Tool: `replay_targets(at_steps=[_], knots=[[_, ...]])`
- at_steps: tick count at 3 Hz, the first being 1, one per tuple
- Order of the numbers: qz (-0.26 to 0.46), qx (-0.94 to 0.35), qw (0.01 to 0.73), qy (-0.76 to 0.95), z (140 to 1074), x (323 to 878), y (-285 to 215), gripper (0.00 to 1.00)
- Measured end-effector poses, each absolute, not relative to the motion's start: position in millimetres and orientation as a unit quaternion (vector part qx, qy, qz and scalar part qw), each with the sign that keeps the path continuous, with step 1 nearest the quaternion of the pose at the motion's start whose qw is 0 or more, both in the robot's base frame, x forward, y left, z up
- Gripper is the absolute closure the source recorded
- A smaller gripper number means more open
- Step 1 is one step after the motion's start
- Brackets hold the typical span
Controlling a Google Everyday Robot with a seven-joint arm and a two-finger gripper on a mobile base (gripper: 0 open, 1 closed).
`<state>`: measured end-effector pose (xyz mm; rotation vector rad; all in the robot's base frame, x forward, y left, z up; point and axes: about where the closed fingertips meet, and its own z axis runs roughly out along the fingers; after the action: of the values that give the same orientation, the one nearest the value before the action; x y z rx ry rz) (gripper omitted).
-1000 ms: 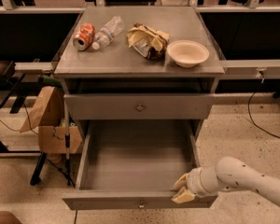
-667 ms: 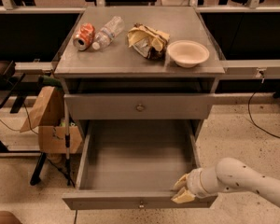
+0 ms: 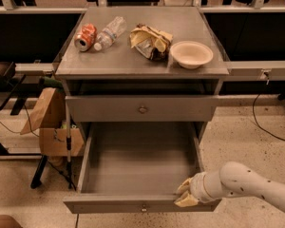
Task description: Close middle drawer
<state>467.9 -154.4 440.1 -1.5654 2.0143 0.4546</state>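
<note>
The middle drawer (image 3: 137,163) is pulled far out of the gray cabinet, and its long plain tray is empty. Its low front panel (image 3: 109,204) faces the camera and carries a small round knob (image 3: 143,207). My gripper (image 3: 184,194) comes in from the lower right on a white arm (image 3: 247,184). It sits at the right end of that front panel, at the panel's top edge. The two yellowish fingers (image 3: 183,186) stand apart, one above the edge and one lower against the panel face. They hold nothing.
The upper drawer front (image 3: 142,108) with its knob looks pushed in. On the cabinet top (image 3: 137,63) lie a red can (image 3: 85,36), a plastic bottle (image 3: 109,31), a crumpled chip bag (image 3: 149,41) and a beige bowl (image 3: 191,54). A cardboard box (image 3: 50,122) stands at the left.
</note>
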Motion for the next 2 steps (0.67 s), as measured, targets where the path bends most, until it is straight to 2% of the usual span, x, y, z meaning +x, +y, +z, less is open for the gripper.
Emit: replay_targets(at_steps=[2], knots=[[0.164, -0.582, 0.276, 0.747, 443.2, 469.0, -152.4, 0.35]])
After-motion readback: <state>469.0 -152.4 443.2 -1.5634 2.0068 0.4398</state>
